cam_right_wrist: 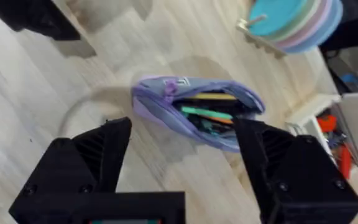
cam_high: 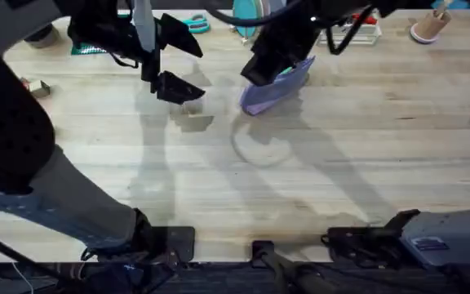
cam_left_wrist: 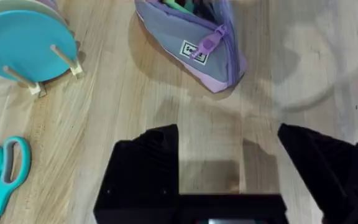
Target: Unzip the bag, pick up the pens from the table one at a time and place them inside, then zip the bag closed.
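Your bag [cam_right_wrist: 194, 118] lies on the table [cam_high: 300, 180] at about 12 o'clock from its centre, unzipped so its soft lavender fabric gapes. Several slim pens, green [cam_right_wrist: 207, 114] and tan-yellow [cam_right_wrist: 207, 96] among them, rest inside. Your right gripper [cam_right_wrist: 182, 149] hovers above it, fingers spread; your left gripper [cam_left_wrist: 229, 155] at 10 o'clock, likewise spread and empty. Zipping remains.

We see even, bright light from above, throwing soft grey shadows of the arms across the table [cam_high: 317, 155]. The overhead view is soft, its dark arm shapes smeared (near the camera). In the right wrist view the bag [cam_right_wrist: 197, 112] looks motion-blurred; the left wrist view is sharper.
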Action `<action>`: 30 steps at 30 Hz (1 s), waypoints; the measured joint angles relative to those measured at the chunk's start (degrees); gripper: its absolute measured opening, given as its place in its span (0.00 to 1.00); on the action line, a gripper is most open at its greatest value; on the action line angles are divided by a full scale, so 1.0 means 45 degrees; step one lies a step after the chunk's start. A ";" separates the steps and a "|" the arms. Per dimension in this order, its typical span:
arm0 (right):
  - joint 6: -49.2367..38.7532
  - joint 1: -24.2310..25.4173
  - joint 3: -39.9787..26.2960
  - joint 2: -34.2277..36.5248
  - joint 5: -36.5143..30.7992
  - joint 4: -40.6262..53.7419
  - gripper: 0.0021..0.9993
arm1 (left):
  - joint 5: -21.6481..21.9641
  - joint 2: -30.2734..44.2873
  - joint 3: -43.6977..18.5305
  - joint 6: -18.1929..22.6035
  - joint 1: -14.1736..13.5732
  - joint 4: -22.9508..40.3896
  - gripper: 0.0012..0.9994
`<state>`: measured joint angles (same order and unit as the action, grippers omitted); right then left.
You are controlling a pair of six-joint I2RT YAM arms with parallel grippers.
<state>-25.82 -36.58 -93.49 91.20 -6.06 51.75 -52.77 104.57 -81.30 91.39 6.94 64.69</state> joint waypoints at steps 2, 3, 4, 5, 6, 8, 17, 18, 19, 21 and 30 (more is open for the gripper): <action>-0.0020 0.0000 0.0000 0.0258 0.0231 -0.0101 1.00 | 0.0004 0.0000 0.0000 0.0000 0.0000 0.0000 0.99; -0.0082 0.0000 0.0000 0.0425 0.0317 -0.0117 1.00 | 0.0000 0.0000 0.0000 0.0000 0.0000 0.0000 0.99; -0.0150 0.0000 0.0000 0.0605 0.0369 -0.0117 1.00 | 0.0000 0.0000 0.0000 0.0000 0.0000 0.0000 1.00; -0.0235 0.0000 0.0000 0.0750 0.0411 -0.0122 1.00 | 0.0000 0.0000 0.0000 0.0000 0.0000 0.0000 1.00; -0.0338 0.0000 0.0000 0.0940 0.0444 -0.0122 1.00 | 0.0001 0.0001 0.0000 0.0000 0.0000 -0.0001 1.00; -0.0494 0.0000 0.0000 0.1256 0.0509 -0.0122 1.00 | 0.0000 0.0004 0.0000 0.0000 0.0004 -0.0027 1.00; -0.1082 0.0000 0.0000 0.2300 0.0504 -0.0489 1.00 | -0.0034 0.0532 0.0186 0.0042 0.0268 -0.0562 1.00; -0.1199 0.0000 0.0000 0.2377 0.0504 -0.0496 1.00 | -0.0034 0.0644 0.0223 0.0044 0.0325 -0.0611 1.00; -0.1350 0.0000 0.0000 0.2454 0.0504 -0.0496 1.00 | -0.0043 0.0764 0.0244 0.0044 0.0381 -0.0617 1.00; -0.1626 0.0000 0.0000 0.2620 0.0504 -0.0495 1.00 | -0.0109 0.0981 0.0271 0.0044 0.0478 -0.0663 1.00; -0.2100 0.0000 0.0000 0.3744 0.0501 -0.0760 1.00 | -0.0384 0.1307 0.0301 0.0044 0.0573 -0.0790 0.99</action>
<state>-35.27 -36.58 -93.49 108.05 -3.81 48.33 -54.50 110.45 -79.94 91.59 9.52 61.13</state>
